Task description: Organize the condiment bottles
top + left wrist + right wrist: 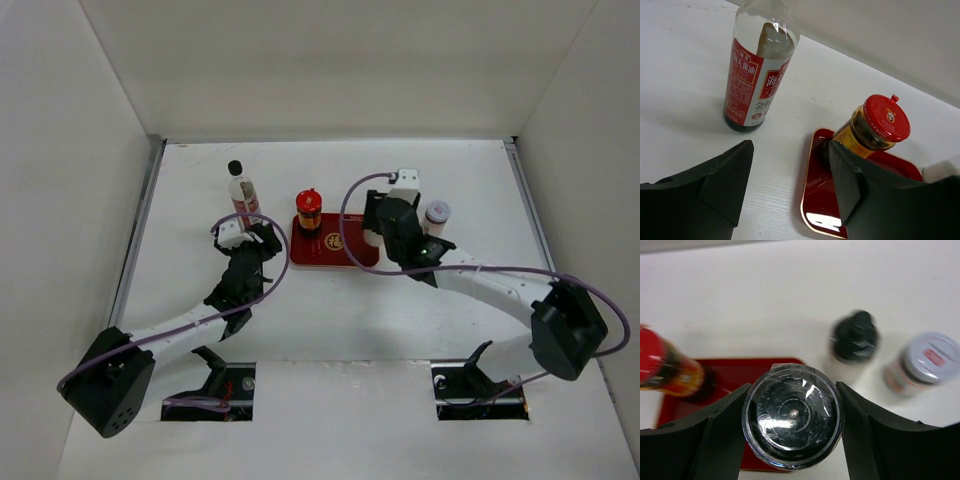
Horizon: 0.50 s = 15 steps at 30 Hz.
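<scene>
A: Entry, tall bottle (752, 75)?
B: Red-white label, Chinese characters; upright on desk (680, 60) beside red tray (815, 200).
A: Hands?
B: left hand (790, 160) raised, jaws parted, empty. right hand (792, 410), pointing down, clamps dark-topped jar (790, 435) over tray's edge.

Seen from above, with 12 o'clock at the far wall, the table (330, 320) lies bare from 4 to 8 o'clock of the tray (320, 258). The tall bottle (242, 193) stands at the tray's 10 o'clock, well apart from the red jar (309, 208) on the tray's far left corner. The left gripper (790, 165), jaws apart and holding nothing, faces that gap. The tray's right end is taken by the right gripper (793, 387), clasped on the dark-topped jar (792, 417). In its wrist view the black-capped bottle (855, 336) blocks 1 o'clock and the pale jar (927, 360) blocks 2 o'clock, with a narrow gap between them. From 11 to 12 o'clock is bare table.
</scene>
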### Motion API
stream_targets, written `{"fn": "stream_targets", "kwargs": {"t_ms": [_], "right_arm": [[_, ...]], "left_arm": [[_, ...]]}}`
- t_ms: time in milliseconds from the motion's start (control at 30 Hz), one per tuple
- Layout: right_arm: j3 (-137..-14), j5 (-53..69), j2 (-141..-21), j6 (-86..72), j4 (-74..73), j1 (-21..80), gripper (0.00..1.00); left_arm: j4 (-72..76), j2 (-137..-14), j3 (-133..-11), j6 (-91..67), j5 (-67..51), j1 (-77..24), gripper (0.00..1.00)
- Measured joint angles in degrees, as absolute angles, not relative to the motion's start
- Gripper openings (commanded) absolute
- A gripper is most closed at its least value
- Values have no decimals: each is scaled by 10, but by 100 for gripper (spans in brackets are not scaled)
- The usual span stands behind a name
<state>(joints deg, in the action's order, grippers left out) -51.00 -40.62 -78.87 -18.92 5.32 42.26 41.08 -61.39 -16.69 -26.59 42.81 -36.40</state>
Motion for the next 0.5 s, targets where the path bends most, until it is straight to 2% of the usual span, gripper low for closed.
{"fn": "stream_targets", "kwargs": {"t_ms": [233,500], "right_arm": [[-625,-352,-933,-181,132,449,57],[-679,-312,-1033,-178,142,449,57]], "left_arm": [[419,-616,-159,-266,428,-359,60],[420,-615,-152,-266,424,-353,58]]}}
